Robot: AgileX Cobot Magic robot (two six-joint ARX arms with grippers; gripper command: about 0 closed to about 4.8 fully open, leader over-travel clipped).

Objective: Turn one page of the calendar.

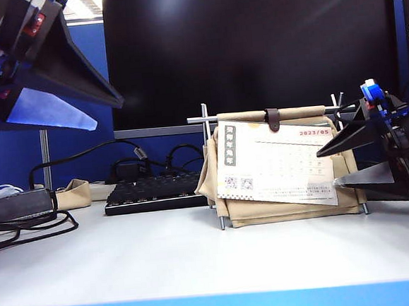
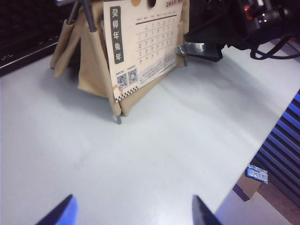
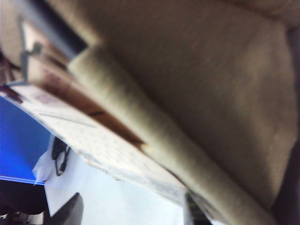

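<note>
The calendar (image 1: 276, 165) stands right of the table's middle: white sheets in a beige fabric stand with metal rods and a brown top strap. My right gripper (image 1: 327, 168) is open at its right edge. One finger lies in front of the sheets and the other is at the front sheet's lower right corner. The right wrist view shows the sheets (image 3: 108, 150) and the beige stand (image 3: 197, 93) blurred and very close. The right gripper (image 3: 133, 206) has nothing gripped. My left gripper (image 1: 42, 73) hangs high at the far left. In its wrist view the left gripper (image 2: 134, 211) is open and empty, well away from the calendar (image 2: 140, 47).
A black keyboard (image 1: 154, 192) lies behind and left of the calendar, under a dark monitor (image 1: 252, 43). Cables (image 1: 26, 224) and a beige pouch (image 1: 73, 194) sit at the far left. The table's front edge runs well in front of the calendar.
</note>
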